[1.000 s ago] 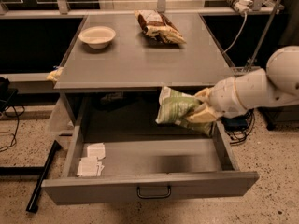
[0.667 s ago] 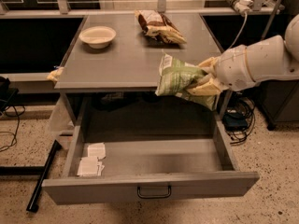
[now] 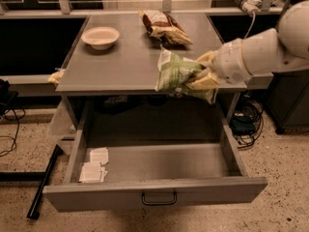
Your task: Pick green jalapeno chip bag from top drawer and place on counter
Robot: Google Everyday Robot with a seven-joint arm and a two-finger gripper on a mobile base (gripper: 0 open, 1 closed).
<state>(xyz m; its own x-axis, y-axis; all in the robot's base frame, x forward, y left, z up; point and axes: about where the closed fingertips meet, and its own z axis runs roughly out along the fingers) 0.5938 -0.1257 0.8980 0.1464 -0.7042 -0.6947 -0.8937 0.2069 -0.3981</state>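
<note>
From the one camera view, looking down at the front of the table, the white arm (image 3: pixel 260 47) reaches in from the right, and the gripper (image 3: pixel 205 71) sits at the front right corner of the counter (image 3: pixel 120 66). Its pale yellow fingers (image 3: pixel 206 58) are pinched on the right end of the green jalapeno chip bag (image 3: pixel 175 74), one on the far side of the bag and one on the near side. The rest of the bag sticks out to the left of the jaws, crumpled and roughly level. The bag is held in the air, well above the open top drawer (image 3: pixel 154 195). It overlaps the counter's front edge, its upper part over the grey top and its lower part hanging past the lip. I cannot tell whether it touches the surface.

The drawer is pulled out wide, its dark loop handle (image 3: pixel 159 198) at front centre. Inside, only a few small white packets (image 3: pixel 94 166) lie in the left front corner. On the counter a cream bowl (image 3: pixel 100 36) stands at the back left and a brown-and-cream chip bag (image 3: pixel 164 27) lies at the back, apart from the green one. Dark cables (image 3: pixel 244 124) trail on the speckled floor to the right of the drawer
</note>
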